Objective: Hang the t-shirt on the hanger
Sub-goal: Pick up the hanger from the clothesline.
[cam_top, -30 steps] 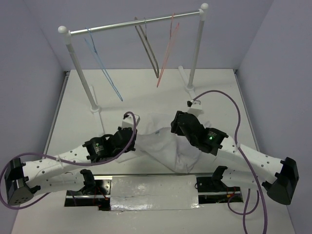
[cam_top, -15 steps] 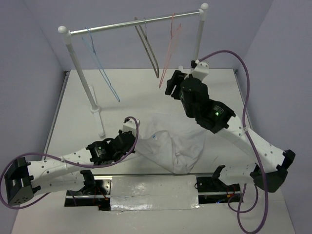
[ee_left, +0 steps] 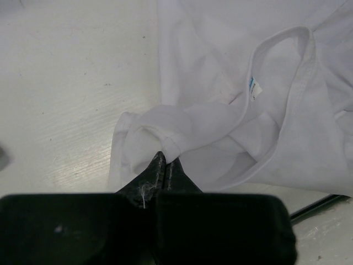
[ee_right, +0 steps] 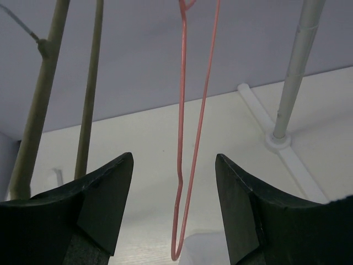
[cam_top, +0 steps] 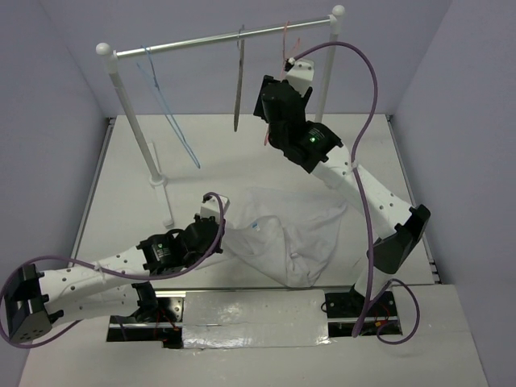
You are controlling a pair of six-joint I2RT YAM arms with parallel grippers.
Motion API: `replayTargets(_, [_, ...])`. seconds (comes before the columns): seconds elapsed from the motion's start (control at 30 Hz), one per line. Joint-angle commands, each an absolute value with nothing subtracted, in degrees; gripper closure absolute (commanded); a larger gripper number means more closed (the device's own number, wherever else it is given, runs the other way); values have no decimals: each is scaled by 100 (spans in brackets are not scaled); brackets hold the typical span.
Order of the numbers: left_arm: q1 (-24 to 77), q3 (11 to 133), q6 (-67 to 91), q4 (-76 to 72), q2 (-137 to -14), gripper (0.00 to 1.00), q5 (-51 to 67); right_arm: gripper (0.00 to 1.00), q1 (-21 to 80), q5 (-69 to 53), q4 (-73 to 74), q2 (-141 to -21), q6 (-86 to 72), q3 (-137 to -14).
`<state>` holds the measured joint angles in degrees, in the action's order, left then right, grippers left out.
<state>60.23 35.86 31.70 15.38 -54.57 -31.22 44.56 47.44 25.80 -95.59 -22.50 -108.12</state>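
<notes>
A white table is being shown from above, filling the middle of the frame. A clothes rack is standing across its upper part, one post at the upper left and one at the upper right.

The t-shirt is lying crumpled on the table in the lower centre of the overhead view, well apart from the rack. In the left wrist view its neck opening is seen at the upper right, with the small blue label just inside the collar.

The right arm is being held high in the upper centre of the overhead view, beside the right post. The left arm is lying low at the lower left, its tip at the left edge of the shirt.

Three hangers are hanging from the rail: a light-blue hanger at the left, a grey-brown hanger in the middle, seen edge-on, and the hanger, thin and pink-red, at the right.

The right gripper is being held wide open, with the pink-red wire seen between its two fingers, touching neither.

The left gripper is being held closed, its tips pressed together on a rolled sleeve fold of the shirt.
</notes>
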Motion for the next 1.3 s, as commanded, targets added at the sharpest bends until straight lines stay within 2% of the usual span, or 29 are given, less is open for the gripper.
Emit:
replayTargets(0.0, [6029, 3542, 3164, 1371, -5317, 100, -3138, 31, 4289, 4896, 2321, -9589, -2118, -11189])
replayTargets(0.3, [6029, 3568, 3164, 1362, -5449, 100, -3111, 33, 3964, 4685, 2417, -10045, -2144, -11355])
replayTargets(0.67, [6029, 3568, 3164, 1371, -5449, 100, -3129, 43, 3841, 4456, 2628, -10521, -2109, -11611])
replayTargets(0.83, [6038, 3551, 3164, 1371, -5388, 100, -3129, 58, 3797, 4465, 2505, -10380, -2109, -11365])
replayTargets(0.87, [6038, 3551, 3164, 1371, -5379, 100, -3129, 65, 3797, 4456, 2557, -10371, -2127, -11364])
replayTargets(1.03, [6038, 3560, 3164, 1380, -5388, 100, -3146, 76, 3797, 4456, 2716, -10214, -2162, -11339])
replayTargets(1.07, [6038, 3560, 3164, 1380, -5379, 100, -3155, 85, 3788, 4456, 2681, -10178, -2093, -11320])
replayTargets(1.17, [6038, 3551, 3182, 1397, -5379, 100, -3181, 100, 3771, 4553, 2785, -10125, -1970, -11408])
replayTargets(1.27, [6038, 3559, 3173, 1397, -5396, 100, -3190, 100, 3753, 4518, 2769, -10073, -1654, -11575])
